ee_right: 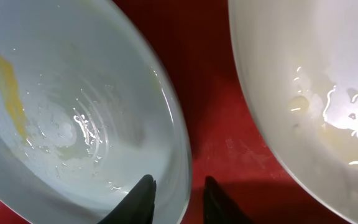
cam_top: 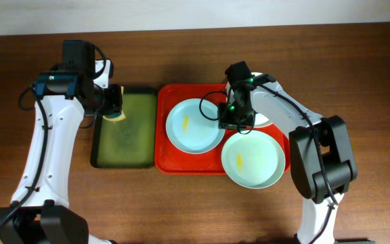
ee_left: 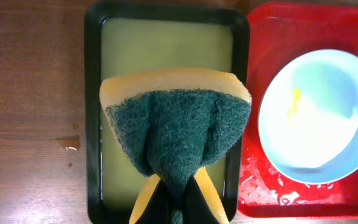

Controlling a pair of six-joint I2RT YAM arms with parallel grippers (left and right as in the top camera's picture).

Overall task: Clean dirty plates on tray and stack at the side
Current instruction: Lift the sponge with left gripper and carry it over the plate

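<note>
Left gripper (ee_left: 174, 208) is hanging over the dark green tray (cam_top: 100, 139), jaws clenched on a sponge (ee_left: 176, 121) — yellow foam, coarse green scouring face turned out, the pad puckering where it is pinched. The tray's floor is showing a dull yellowish wet film; probably the sponge is being wetted here ahead of scrubbing.

Next along, the red tray (cam_top: 164, 159) — glossy plastic, raised rim, beaded with water — is carrying the plates. The light blue plate (cam_top: 193, 126) is lying flat at its left with one yellow smear, still dirty.

Right gripper (ee_right: 174, 198) is straddling that plate's right rim, jaws slightly parted, not clamping; likely positioned to steady it. The white plate (cam_top: 264, 120) is sitting behind the arm, wet. The mint plate (cam_top: 252, 160), smooth and shallow with a yellow smear, is overhanging the tray's front right corner above the wooden bench (cam_top: 181, 203).
</note>
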